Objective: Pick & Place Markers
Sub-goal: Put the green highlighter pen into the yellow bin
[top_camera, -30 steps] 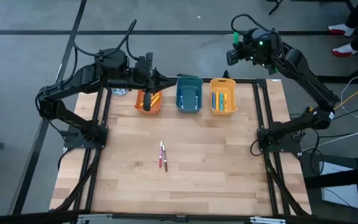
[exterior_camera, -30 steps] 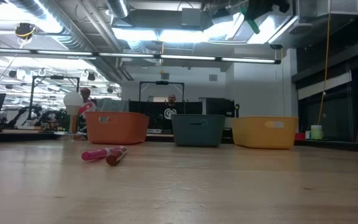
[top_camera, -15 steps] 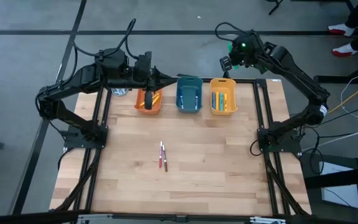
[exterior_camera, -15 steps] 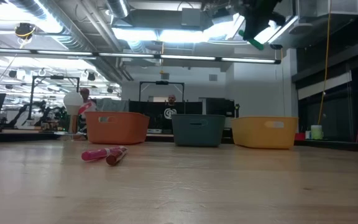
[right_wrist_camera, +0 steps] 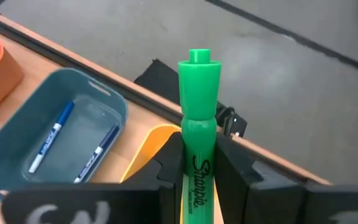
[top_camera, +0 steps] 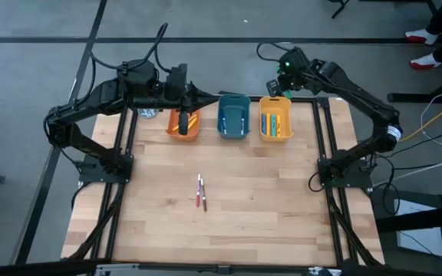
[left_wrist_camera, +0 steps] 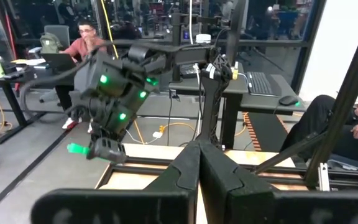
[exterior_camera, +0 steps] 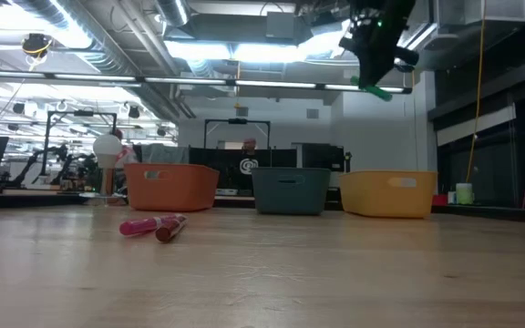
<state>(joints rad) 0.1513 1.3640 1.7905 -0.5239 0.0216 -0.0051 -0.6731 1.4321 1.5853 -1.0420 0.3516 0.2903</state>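
Left hand closed, empty, above orange bin. Two markers lying mid-desk, touching, well apart from bins. Blue markers in teal bin. Right hand gripping green highlighter, high above yellow bin.

Green highlighter clamped between dark fingers, teal bin beyond — two blue markers inside

two dark jointed arms, black looping cables, green indicator lights.
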